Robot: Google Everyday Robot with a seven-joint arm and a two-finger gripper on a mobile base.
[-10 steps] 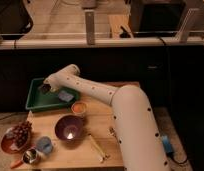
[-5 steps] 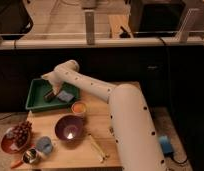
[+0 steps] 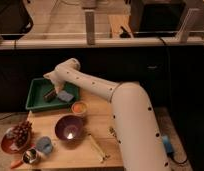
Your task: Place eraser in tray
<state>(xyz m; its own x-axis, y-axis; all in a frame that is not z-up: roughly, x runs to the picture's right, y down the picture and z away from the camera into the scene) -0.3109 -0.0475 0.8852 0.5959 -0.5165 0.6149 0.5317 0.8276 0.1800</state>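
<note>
Gripper (image 3: 54, 86) over green tray (image 3: 34, 95), fingers spread apart, holding nothing. Eraser (image 3: 50, 94) lies inside tray, beside blue-grey pad (image 3: 65, 95), near middle. Tray's far left bare.

purple bowl (image 3: 70, 127), orange cup (image 3: 79, 107), grapes plate (image 3: 15, 140)

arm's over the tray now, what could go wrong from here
1. The gripper is open over the green tray, close to the eraser lying in it; pulling away carelessly could drag the eraser back out.
2. A blue pad lies right beside the eraser, so the fingers might nudge it.
3. The orange cup sits just outside the tray under the arm and could be knocked.
</note>
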